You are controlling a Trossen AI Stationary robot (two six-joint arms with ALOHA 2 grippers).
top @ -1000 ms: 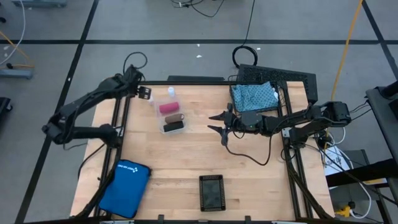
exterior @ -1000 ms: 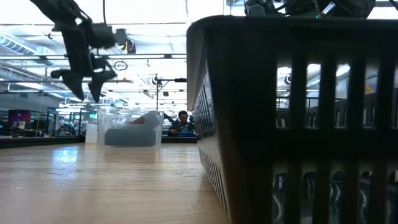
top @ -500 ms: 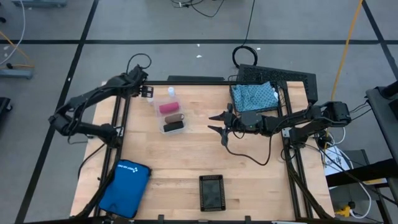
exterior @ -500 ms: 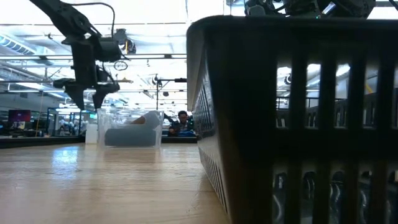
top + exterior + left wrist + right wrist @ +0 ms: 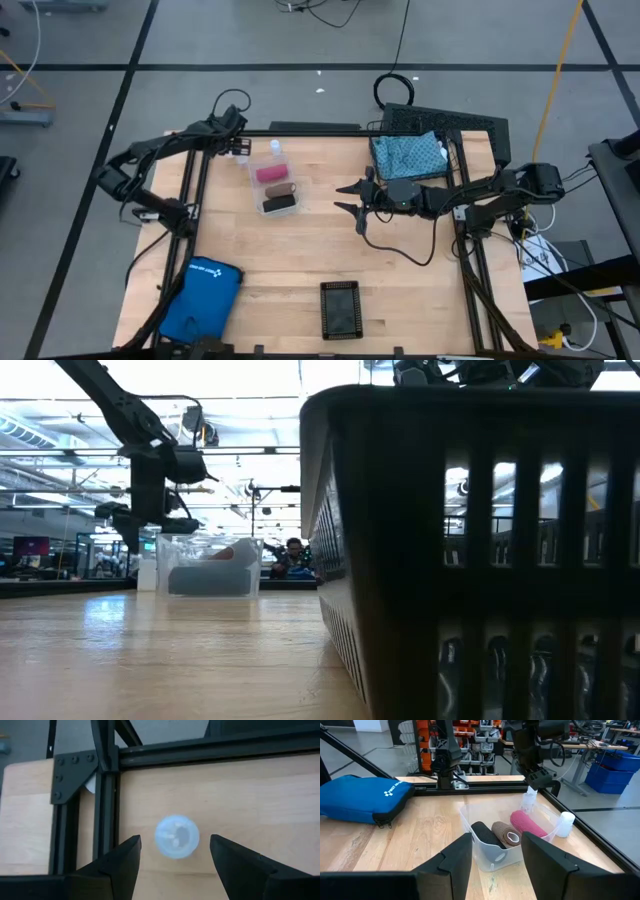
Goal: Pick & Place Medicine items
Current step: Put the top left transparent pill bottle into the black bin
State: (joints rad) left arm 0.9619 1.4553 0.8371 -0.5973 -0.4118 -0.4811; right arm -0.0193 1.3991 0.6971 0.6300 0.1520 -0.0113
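Observation:
My left gripper (image 5: 240,148) is open at the table's far left corner, pointing down over a tiny white round vial (image 5: 176,836) that stands on the wood; its fingers stand either side of the vial without touching it. The vial also shows in the right wrist view (image 5: 530,800). A second vial (image 5: 275,148) stands beside a clear tray (image 5: 254,192) holding the pink roll (image 5: 270,173), the brown roll (image 5: 281,188) and the black roll (image 5: 279,203). The teal pouch (image 5: 408,153) lies in a black basket (image 5: 480,130) at the far right. My right gripper (image 5: 352,198) is open and empty over the table's middle.
A bright blue zip case (image 5: 200,300) lies at the near left corner. A small black basket (image 5: 340,308) stands at the near edge. A black metal frame rail (image 5: 107,795) runs close beside the vial under my left gripper.
My left gripper has come down toward the vial at the far left corner and shifted a little toward the table's right, staying open. My right gripper has kept still.

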